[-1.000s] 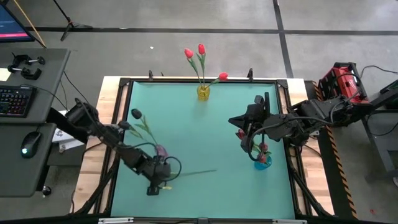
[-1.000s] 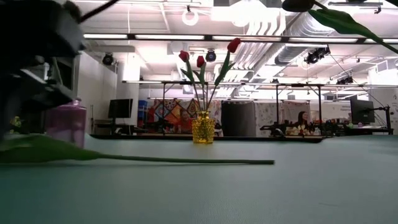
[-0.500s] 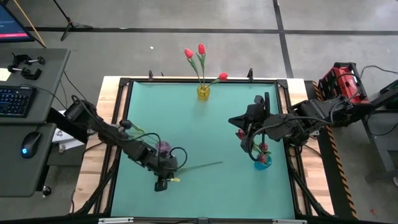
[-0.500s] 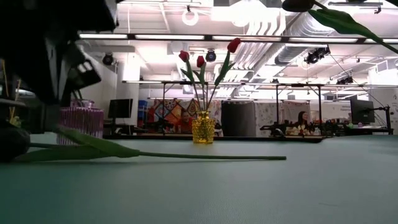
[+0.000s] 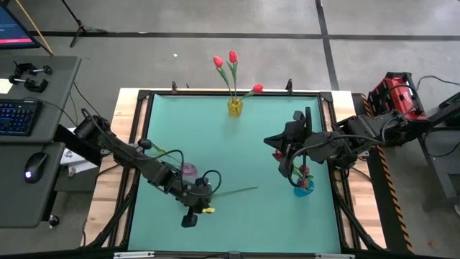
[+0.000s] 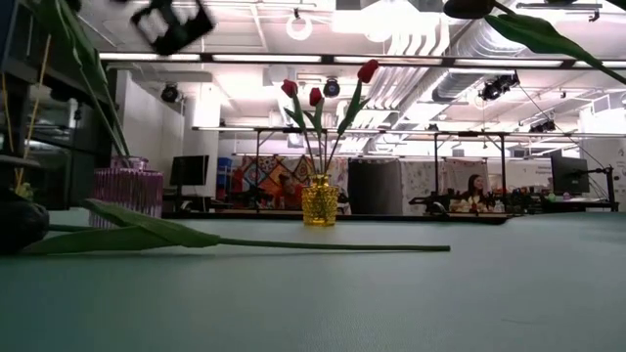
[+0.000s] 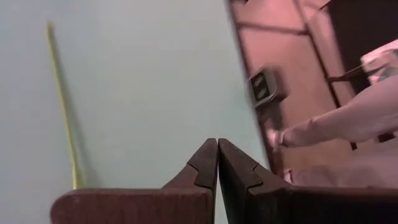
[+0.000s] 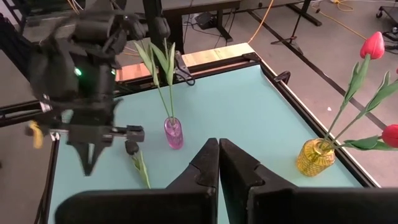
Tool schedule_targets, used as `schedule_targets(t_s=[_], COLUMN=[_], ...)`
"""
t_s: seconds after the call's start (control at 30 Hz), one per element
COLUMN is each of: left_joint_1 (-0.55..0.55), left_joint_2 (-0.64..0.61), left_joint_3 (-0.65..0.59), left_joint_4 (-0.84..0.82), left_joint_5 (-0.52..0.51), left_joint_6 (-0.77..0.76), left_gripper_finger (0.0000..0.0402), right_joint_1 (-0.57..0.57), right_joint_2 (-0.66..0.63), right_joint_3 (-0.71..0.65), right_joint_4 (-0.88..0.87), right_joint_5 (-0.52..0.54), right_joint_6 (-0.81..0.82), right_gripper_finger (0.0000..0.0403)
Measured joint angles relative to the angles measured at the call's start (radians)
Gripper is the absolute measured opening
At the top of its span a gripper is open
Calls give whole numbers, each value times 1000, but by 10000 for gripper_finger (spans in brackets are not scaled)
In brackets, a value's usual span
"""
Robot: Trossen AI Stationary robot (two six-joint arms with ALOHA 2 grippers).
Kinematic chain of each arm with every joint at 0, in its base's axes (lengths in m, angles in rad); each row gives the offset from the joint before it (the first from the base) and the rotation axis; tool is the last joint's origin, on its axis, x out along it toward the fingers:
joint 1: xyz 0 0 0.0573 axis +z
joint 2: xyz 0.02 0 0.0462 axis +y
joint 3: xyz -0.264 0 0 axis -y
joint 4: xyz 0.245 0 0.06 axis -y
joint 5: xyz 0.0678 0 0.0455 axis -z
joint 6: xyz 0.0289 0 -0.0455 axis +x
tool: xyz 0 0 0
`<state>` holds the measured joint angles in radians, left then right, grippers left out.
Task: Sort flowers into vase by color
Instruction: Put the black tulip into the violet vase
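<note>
Three vases stand on the teal tabletop (image 5: 237,158): a yellow vase (image 5: 235,107) at the far edge with three bright red tulips (image 5: 232,57), a pink vase (image 5: 188,170) at the near left with green stems rising from it, and a blue vase (image 5: 303,188) at the right with dark red tulips (image 5: 305,171). One loose tulip (image 5: 233,192) lies flat on the tabletop, just right of the pink vase, its stem pointing right.

The left end effector (image 5: 189,219) hangs near the tabletop's front edge, just beside the lying tulip, its fingers pressed together and empty. The right end effector (image 5: 275,139) hovers over the blue vase, fingers likewise closed on nothing, its arm partly covering that vase's flowers.

A desk with keyboard (image 5: 16,115) and mouse (image 5: 31,167) sits left of the tabletop; a red machine (image 5: 394,93) stands at the right. Beyond, the low view shows a lit workshop hall.
</note>
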<state>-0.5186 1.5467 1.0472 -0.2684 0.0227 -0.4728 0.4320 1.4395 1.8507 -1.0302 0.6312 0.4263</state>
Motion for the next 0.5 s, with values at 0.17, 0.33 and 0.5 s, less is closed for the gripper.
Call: schedule_targets(t_s=[0.17, 0.33, 0.5], left_joint_1=[0, 5, 38], left_joint_2=[-1, -1, -46], left_joint_3=[111, 237, 434], left_joint_4=[-3, -11, -213], left_joint_5=[0, 0, -23], left_joint_6=[75, 183, 300], left_gripper_finger=[0, 0, 0], right_joint_1=[0, 0, 0], right_joint_2=[0, 0, 0], right_joint_3=[0, 0, 0], right_joint_4=[0, 1, 8], right_joint_5=[0, 0, 0], right_joint_6=[0, 2, 3], right_gripper_finger=[0, 0, 0])
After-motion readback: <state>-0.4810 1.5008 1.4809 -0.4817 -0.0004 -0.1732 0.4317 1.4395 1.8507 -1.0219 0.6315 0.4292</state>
